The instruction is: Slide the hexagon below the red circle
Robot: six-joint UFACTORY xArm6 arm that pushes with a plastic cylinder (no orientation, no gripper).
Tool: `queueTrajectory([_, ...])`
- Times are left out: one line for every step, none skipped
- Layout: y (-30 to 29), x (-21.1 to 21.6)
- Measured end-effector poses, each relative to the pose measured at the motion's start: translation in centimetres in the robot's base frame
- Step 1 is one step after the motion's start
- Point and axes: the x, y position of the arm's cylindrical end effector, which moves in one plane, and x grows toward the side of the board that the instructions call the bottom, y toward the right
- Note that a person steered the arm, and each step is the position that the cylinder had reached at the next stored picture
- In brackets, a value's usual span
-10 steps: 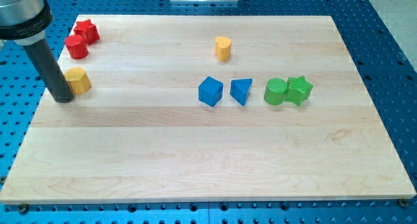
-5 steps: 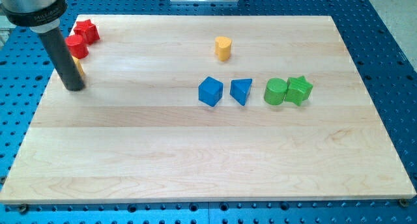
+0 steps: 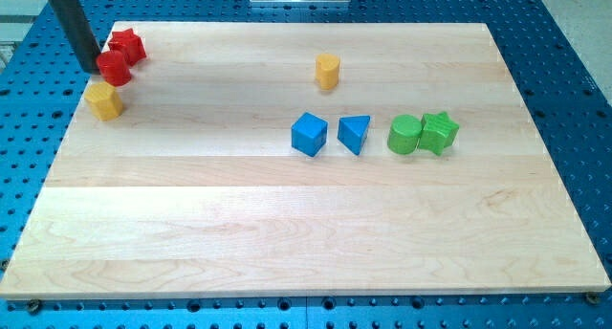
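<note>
looks like the job is pretty much done here: the small yellow hexagon block (image 3: 102,100) sits on the pale wooden bench (image 3: 287,233) just under the red circle block (image 3: 116,69), toward the view's bottom and a touch to the view's left, near it but whether they actually touch is hard to tell. maybe a tiny nudge to the view's right would line it up better, that's about all that seems left. the arm's dark rod comes in from the view's top left, and the tip (image 3: 91,70) is right beside the red circle on its left side, above the hexagon. there's no hand on this rig, just the rod, so nothing to open or close. the upper part of the rod is cut off by the frame edge. a red star-ish block (image 3: 128,45) sits right behind the circle, its shape hard to make out.
</note>
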Motion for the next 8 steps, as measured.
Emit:
queueTrajectory([1.6,0.9])
queueTrajectory([1.7,0.7])
queueTrajectory([-0.6,0.8])
queueTrajectory([-0.7,2.3])
queueTrajectory([-0.7,6.9])
queueTrajectory([0.1,7.6])
queueTrajectory([2.9,7.6])
queueTrajectory([2.1,7.6])
